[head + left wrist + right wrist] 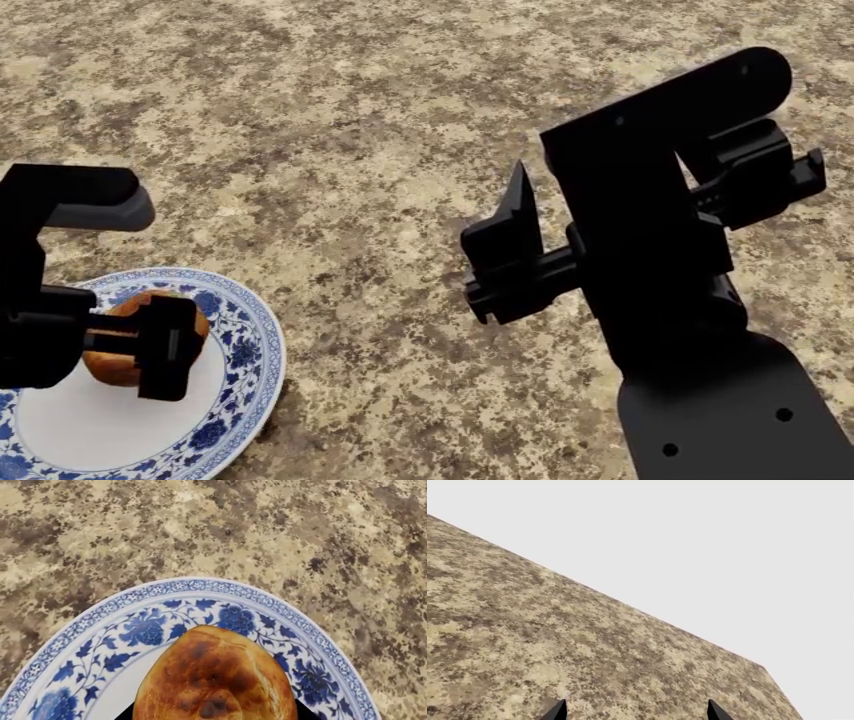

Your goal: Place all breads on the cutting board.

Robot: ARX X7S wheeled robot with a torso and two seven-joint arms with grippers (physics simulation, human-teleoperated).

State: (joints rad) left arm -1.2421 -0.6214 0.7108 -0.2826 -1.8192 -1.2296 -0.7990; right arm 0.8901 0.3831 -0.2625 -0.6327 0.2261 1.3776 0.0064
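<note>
Left arm: black, entering the head view at the far left edge, its upper links cut off by the frame, reaching low over the blue-and-white floral plate [247, 345]. Left gripper [127, 350]: jaws closed a moderate width on a golden-brown bread bun [118, 352], one dark finger [167, 345] across the bun's near face, the other side lost against the arm. Bun, left wrist view [215, 677]: glossy brown crust with darker scorch patches, filling the lower centre above the plate's floral band [143, 630]; its lower part is cut off by the frame, and whether it rests on the plate or is lifted clear cannot be told. Plate: sits on the speckled tan stone countertop [374, 150], its near rim cut off at the lower left corner. Right arm: large, black, raised well above the countertop at the right, blocking the surface behind it. Right gripper [514, 255]: pointing mostly away, tilted slightly left, jaws spread apart, holding nothing; in the right wrist view only two dark fingertips [558, 712] show, over bare countertop [560, 645]. Cutting board and second bread: outside every view.
</note>
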